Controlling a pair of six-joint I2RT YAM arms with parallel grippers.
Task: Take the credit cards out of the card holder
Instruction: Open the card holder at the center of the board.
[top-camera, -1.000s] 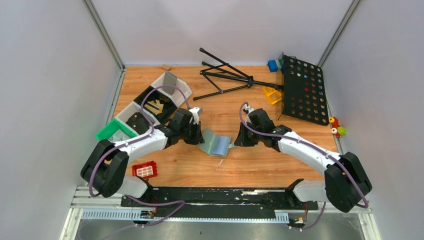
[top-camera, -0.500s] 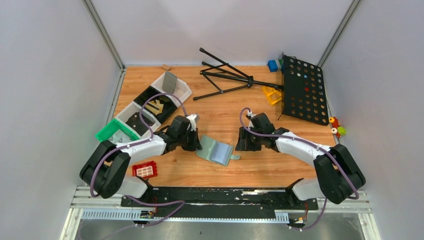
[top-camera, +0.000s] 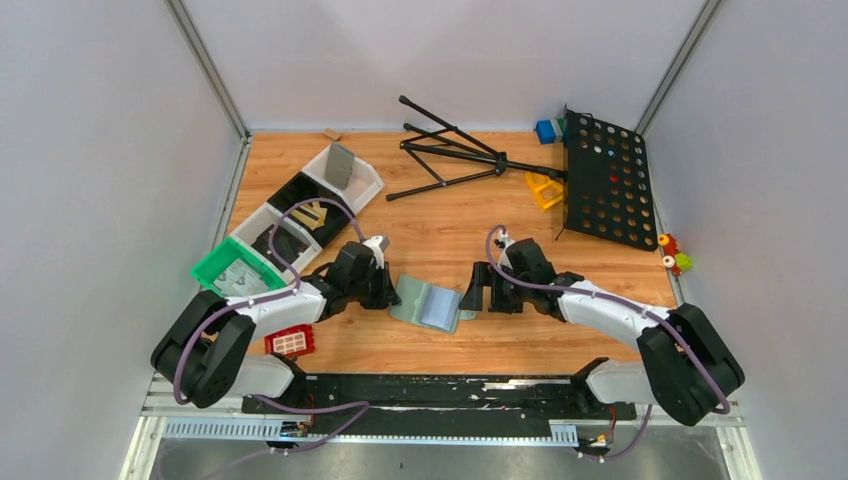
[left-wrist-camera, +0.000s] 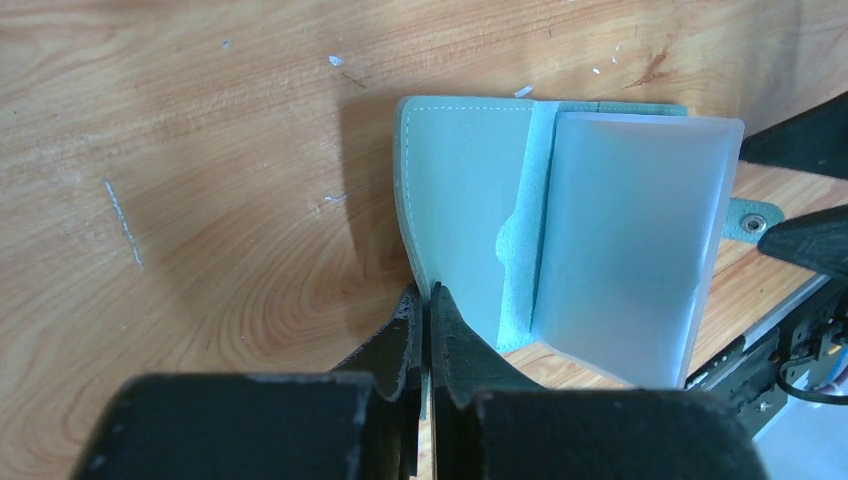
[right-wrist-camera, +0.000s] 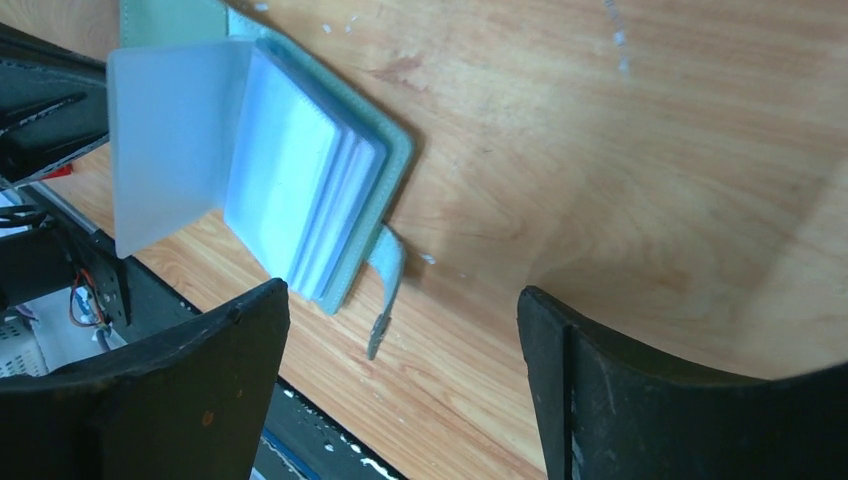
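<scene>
Overhead, card holder (top-camera: 430, 303) lies open on table (top-camera: 450, 200), mid-width, toward near edge, between both arms. At its left edge, left gripper (top-camera: 389, 294); just beside its right edge, not touching, right gripper (top-camera: 475, 288).

Left wrist view: jaws closed, seemingly pinching cover's near corner; translucent sleeve (left-wrist-camera: 630, 250) stands raised.

Right wrist view: jaws spread wide, nothing between them; credit cards (right-wrist-camera: 300, 200) sit inside sleeve stack, none out.

Risks: thin corner pinch may slip, so holder drags when card is pulled; right fingers may catch sleeve rather than card.
</scene>
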